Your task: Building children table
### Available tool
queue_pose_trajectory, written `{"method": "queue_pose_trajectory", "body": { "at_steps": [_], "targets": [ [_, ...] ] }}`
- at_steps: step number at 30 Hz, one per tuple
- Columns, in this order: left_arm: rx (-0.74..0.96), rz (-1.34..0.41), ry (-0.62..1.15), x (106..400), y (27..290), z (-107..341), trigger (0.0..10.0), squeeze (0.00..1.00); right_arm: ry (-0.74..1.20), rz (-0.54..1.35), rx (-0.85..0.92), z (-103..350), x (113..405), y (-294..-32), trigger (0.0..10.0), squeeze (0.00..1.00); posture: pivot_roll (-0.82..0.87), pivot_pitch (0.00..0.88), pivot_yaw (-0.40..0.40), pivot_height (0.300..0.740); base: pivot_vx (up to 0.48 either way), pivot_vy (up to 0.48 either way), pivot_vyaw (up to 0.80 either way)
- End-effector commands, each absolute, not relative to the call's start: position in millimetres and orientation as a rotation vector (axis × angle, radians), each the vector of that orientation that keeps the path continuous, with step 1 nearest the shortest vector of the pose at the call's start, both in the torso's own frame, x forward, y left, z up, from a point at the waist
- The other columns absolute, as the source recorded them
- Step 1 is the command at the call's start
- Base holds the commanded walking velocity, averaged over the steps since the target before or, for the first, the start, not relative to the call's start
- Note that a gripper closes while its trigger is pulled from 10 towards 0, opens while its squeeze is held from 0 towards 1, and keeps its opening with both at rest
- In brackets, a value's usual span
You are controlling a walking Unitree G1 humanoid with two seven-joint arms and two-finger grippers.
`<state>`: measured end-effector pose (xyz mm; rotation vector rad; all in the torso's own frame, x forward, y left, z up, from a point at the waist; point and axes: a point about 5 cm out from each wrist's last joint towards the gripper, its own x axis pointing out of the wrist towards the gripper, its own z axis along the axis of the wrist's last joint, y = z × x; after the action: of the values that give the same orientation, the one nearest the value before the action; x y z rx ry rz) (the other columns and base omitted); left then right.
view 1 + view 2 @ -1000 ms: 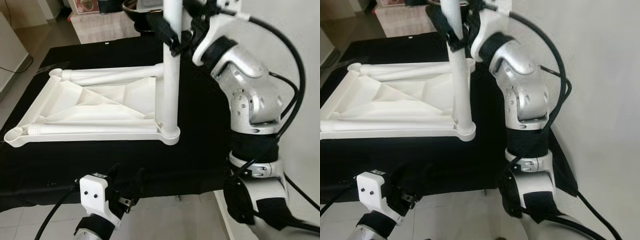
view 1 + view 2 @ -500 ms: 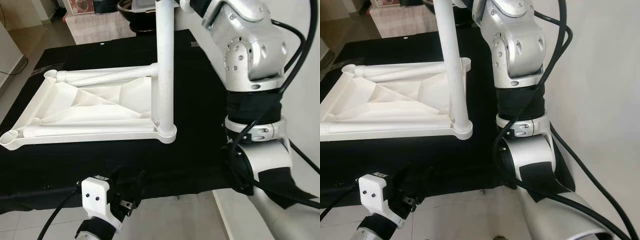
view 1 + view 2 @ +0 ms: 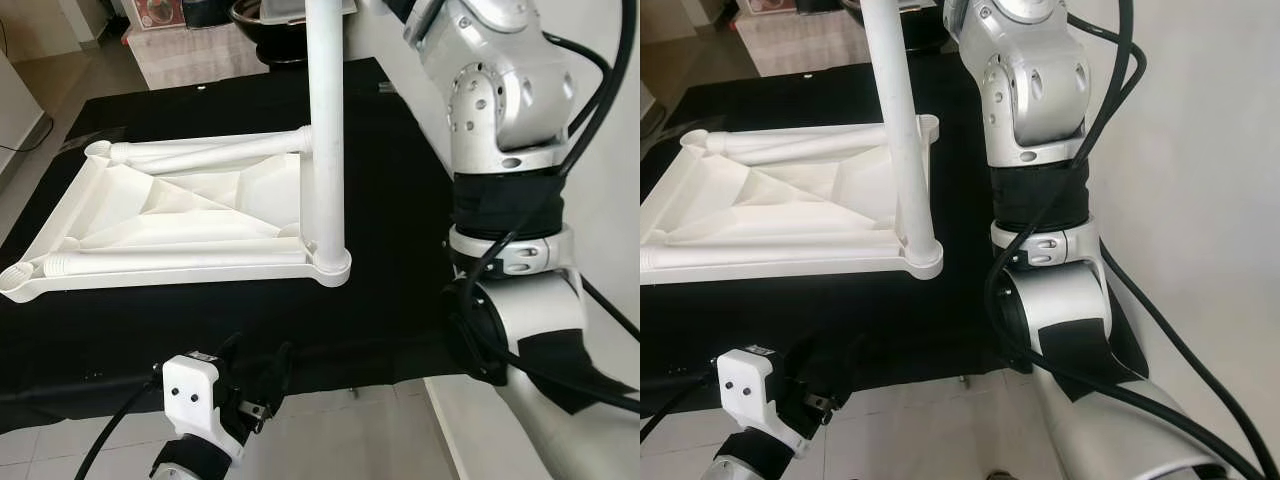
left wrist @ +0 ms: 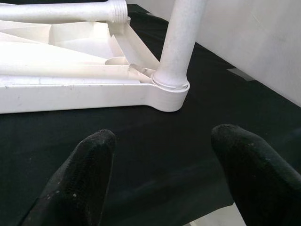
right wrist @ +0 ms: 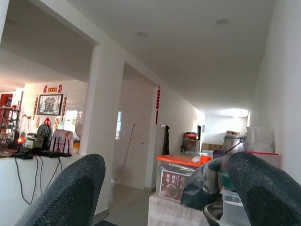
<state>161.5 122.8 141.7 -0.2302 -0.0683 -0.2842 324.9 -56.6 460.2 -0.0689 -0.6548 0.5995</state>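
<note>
An upturned white plastic table top lies on a black cloth. One white leg stands upright in its near right corner socket. Three more legs lie along it, two at the far edge and one at the near edge. My left gripper hovers low at the cloth's front edge, open and empty, facing that socket. My right arm is raised beside the upright leg. The right gripper is open with only the room beyond between its fingers.
A dark bowl and boxes sit behind the cloth at the back. A white wall runs close along the right. Pale tiled floor lies in front of the cloth's near edge.
The right gripper, around the upright leg's top a second ago, has let go and risen away. The leg stays standing in its socket. The left gripper has hardly moved.
</note>
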Motion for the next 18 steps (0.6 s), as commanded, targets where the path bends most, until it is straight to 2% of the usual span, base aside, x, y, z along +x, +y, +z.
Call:
{"method": "queue_pose_trajectory", "body": {
  "at_steps": [1, 7, 8, 9, 12, 18],
  "targets": [
    [-0.222, -0.277, -0.053, 160, 125, 140, 10.0, 0.00, -0.668, 0.622, -0.067, 466, 321, -51, 10.0, 0.00, 0.04, 0.160, 0.054, 0.740, 0.000, 0.000, 0.00],
    [-0.223, -0.276, -0.054, 160, 125, 140, 10.0, 0.00, -0.677, 0.532, -0.023, 459, 329, -77, 10.0, 0.00, 0.05, 0.146, 0.050, 0.740, 0.000, 0.000, 0.00],
    [-0.224, -0.276, -0.056, 160, 124, 141, 10.0, 0.00, -0.714, 0.448, 0.021, 453, 333, -100, 10.0, 0.00, 0.05, 0.138, 0.051, 0.740, 0.000, 0.000, 0.00],
    [-0.224, -0.276, -0.058, 160, 124, 141, 10.0, 0.00, -0.730, 0.417, 0.038, 451, 333, -107, 10.0, 0.00, 0.05, 0.138, 0.051, 0.740, 0.000, 0.000, 0.00],
    [-0.224, -0.276, -0.059, 159, 124, 142, 10.0, 0.00, -0.739, 0.400, 0.048, 451, 333, -111, 10.0, 0.00, 0.05, 0.138, 0.051, 0.740, 0.000, 0.000, 0.00],
    [-0.224, -0.274, -0.060, 164, 126, 139, 10.0, 0.00, -0.800, 0.437, 0.193, 453, 327, -127, 10.0, 0.00, 0.04, 0.115, 0.054, 0.740, 0.000, 0.000, 0.00]
  ]
}}
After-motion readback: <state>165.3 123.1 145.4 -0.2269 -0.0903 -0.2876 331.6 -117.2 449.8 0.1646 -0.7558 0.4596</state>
